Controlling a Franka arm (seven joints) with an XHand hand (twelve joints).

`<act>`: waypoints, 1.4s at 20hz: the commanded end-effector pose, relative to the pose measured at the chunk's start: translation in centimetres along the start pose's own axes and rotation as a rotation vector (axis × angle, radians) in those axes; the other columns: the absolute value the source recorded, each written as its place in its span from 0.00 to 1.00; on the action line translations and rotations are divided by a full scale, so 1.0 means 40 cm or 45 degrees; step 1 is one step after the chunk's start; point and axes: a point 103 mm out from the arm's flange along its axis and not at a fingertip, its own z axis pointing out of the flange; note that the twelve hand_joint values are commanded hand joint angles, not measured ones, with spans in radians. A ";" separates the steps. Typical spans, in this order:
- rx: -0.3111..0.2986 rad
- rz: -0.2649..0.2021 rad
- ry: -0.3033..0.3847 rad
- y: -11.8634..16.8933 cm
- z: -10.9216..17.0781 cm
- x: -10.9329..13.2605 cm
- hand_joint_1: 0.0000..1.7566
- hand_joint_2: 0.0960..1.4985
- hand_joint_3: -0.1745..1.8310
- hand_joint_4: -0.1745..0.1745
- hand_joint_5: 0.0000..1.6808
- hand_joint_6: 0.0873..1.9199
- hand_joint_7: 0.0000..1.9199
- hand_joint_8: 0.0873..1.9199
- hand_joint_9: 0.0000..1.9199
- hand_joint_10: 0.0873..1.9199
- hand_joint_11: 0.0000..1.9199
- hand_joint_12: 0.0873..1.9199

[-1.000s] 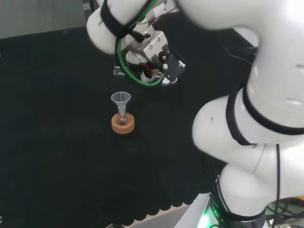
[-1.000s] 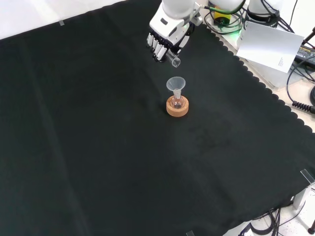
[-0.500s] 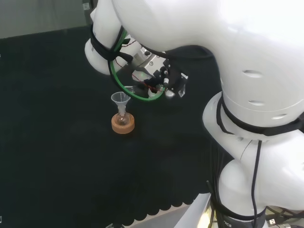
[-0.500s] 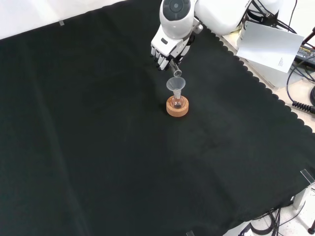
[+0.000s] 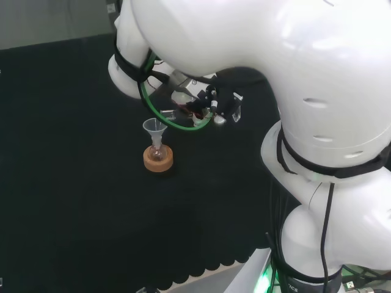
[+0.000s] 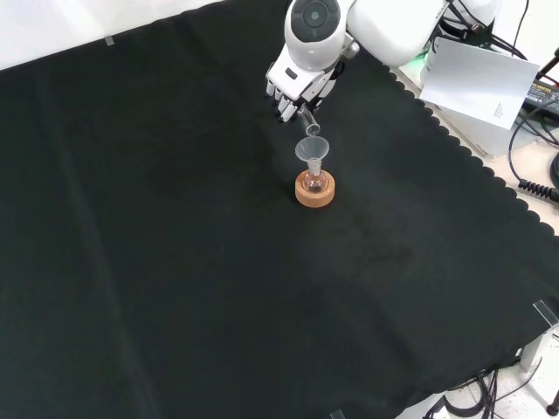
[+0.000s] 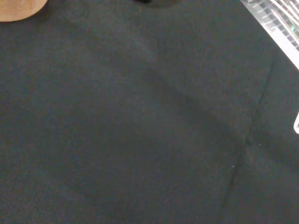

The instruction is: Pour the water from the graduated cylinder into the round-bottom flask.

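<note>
- The hand (image 6: pixel 295 87) hangs above the black cloth (image 6: pixel 175 262) near the far edge in the front view, its fingers curled round a clear graduated cylinder (image 6: pixel 310 123).
- The cylinder is tilted, its open mouth pointing down toward a clear funnel (image 6: pixel 312 150) and sitting just above the funnel's rim (whether the two touch, I cannot tell).
- The funnel stands upright in the neck of a small round-bottom flask (image 6: pixel 314 182), which sits in a cork ring (image 6: pixel 314 193) on the cloth.
- In the head view the funnel (image 5: pixel 155 127), the flask (image 5: pixel 157 152) and the cork ring (image 5: pixel 158 161) stand just left of the arm's white links (image 5: pixel 244 55), with a green cable (image 5: pixel 177 122) looping close by the funnel.
- From the wrist camera, a curved bit of the cork ring (image 7: pixel 18 8) shows at one corner over the dark cloth (image 7: pixel 140 130).
- Any water inside the glass is too hard to make out.
</note>
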 end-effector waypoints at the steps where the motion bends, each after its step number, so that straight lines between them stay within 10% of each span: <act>1: 0.011 0.021 -0.053 0.000 -0.014 0.002 0.66 0.70 0.14 0.00 0.58 0.52 0.65 0.14 0.75 0.00 0.65 0.34; 28: 0.028 0.062 -0.236 -0.007 -0.040 -0.001 0.66 0.68 0.16 0.00 0.58 0.52 0.65 0.12 0.75 0.00 0.65 0.34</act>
